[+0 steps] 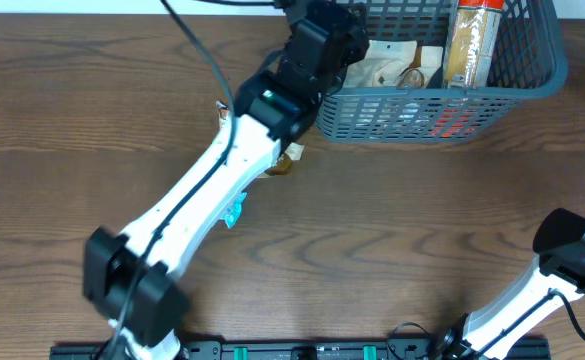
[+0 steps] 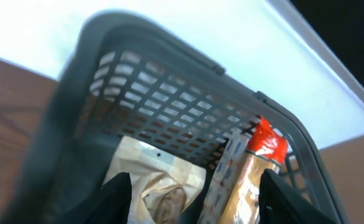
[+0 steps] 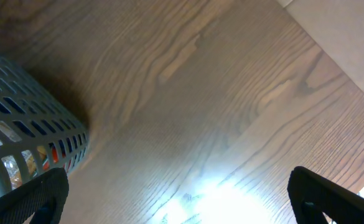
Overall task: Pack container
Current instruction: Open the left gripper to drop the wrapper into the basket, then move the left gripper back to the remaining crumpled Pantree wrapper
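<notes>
The container (image 1: 532, 88), a dark grey-blue slotted basket, stands at the table's far right. It holds a cream snack packet (image 1: 392, 62) and a tall orange packet with a red top (image 1: 472, 40). My left gripper (image 1: 344, 38) hangs over the basket's left end. In the left wrist view it (image 2: 191, 199) is open and empty, its fingers above the cream packet (image 2: 163, 186), with the red-topped packet (image 2: 259, 168) to the right. My right gripper (image 3: 178, 199) is open and empty above bare wood, with the basket's corner (image 3: 38, 118) at its left.
A brown packet (image 1: 284, 162) and a light-blue packet (image 1: 234, 212) lie on the wooden table, mostly hidden under my left arm. The right arm (image 1: 572, 245) sits at the near right. The table's far edge is right behind the basket.
</notes>
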Motion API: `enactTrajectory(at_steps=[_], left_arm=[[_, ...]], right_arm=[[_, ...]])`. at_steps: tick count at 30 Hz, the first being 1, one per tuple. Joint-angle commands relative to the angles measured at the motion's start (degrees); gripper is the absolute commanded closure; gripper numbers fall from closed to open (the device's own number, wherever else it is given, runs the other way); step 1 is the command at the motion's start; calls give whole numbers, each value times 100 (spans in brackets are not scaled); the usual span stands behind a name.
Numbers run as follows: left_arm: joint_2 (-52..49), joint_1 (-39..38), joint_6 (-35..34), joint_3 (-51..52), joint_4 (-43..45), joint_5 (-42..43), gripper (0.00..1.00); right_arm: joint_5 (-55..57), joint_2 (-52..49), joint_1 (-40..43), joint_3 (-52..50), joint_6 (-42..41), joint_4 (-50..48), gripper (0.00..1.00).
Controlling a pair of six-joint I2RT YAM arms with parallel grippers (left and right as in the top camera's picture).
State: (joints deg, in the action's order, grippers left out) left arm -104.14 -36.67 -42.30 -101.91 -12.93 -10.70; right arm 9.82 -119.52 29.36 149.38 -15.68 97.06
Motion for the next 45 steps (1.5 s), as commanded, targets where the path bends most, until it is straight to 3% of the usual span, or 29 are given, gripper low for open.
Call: enactTrajectory(at_steps=[1, 3, 6, 9, 14, 18, 22, 32, 45], left_arm=[[1152, 15, 887, -46, -280, -57, 38], [1665, 39, 1213, -46, -813, -120, 28], [2302, 94, 1357, -46, -1993, -907, 17], [2688, 203, 1193, -44, -3174, -1631, 15], [2903, 525, -715, -44, -4645, -1744, 14], [2712, 693, -2232, -13, -5248, -1725, 14], [2284, 697, -2752, 22, -5182, -1650, 8], [772, 734, -3025, 22, -4964, -1021, 7], [-225, 1432, -2817, 44, -4776, 402, 7]], right_arm=[[0, -50, 28, -24, 52, 11, 1], [0, -50, 28, -24, 52, 9, 1], [0, -50, 28, -24, 52, 11, 1], [0, -50, 28, -24, 52, 11, 1], [0, -50, 28, -24, 52, 11, 1], [0, -50, 28, -24, 52, 9, 1], [0, -50, 28, -24, 52, 11, 1], [0, -48, 28, -24, 52, 11, 1], [0, -50, 28, -24, 52, 11, 1]])
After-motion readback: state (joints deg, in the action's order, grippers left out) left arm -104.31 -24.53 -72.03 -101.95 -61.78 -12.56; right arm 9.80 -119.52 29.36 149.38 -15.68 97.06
